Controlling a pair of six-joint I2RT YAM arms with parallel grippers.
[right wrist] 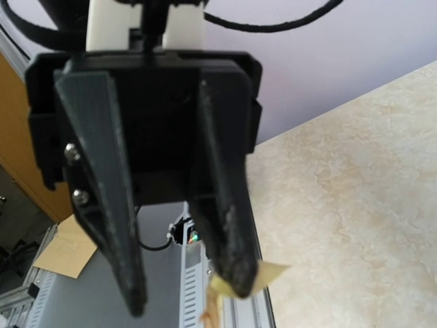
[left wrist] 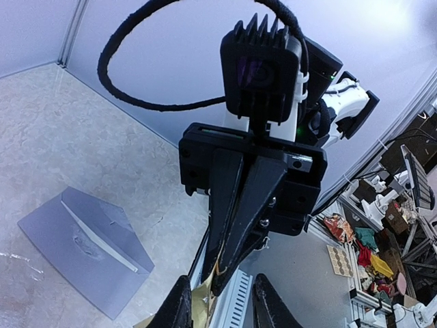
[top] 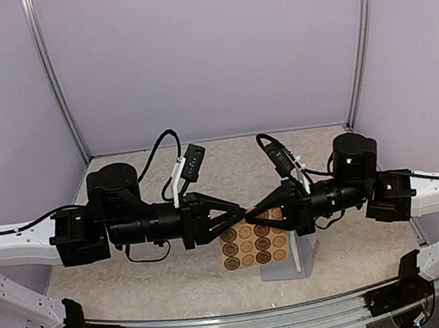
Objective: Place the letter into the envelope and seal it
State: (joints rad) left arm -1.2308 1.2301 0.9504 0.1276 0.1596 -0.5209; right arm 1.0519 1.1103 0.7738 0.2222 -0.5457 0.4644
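Left gripper [top: 240, 209] reaches in from 9 o'clock in the top view, level above the counter [top: 138, 281]. Its fingers stand partly apart with a clear gap between them. Right gripper [top: 252, 211] comes in from 3 o'clock and meets it tip to tip over the middle of the counter. Its fingers are pressed together. In the left wrist view their joined tips point into the gap between the left fingers [left wrist: 179, 304], and I cannot tell whether they touch. The sticker sheet's edge [right wrist: 266, 273] sits at those tips, and the right gripper appears to pinch it. In the right wrist view the sheet's edge lies against the tip of one left finger.

Nearest the arm bases, the envelope [top: 309, 261] lies flat on the counter at about 5 o'clock from the meeting tips, partly under the right gripper. A pale line crosses its grey-lavender face. The sticker sheet [top: 253, 244], tan with rows of round brown stickers, hangs in the air from the right gripper's tips, right below them. It hides part of the envelope in the top view.

Farther off, toward 12 o'clock, the beige marbled counter runs to the lavender walls [top: 205, 53].
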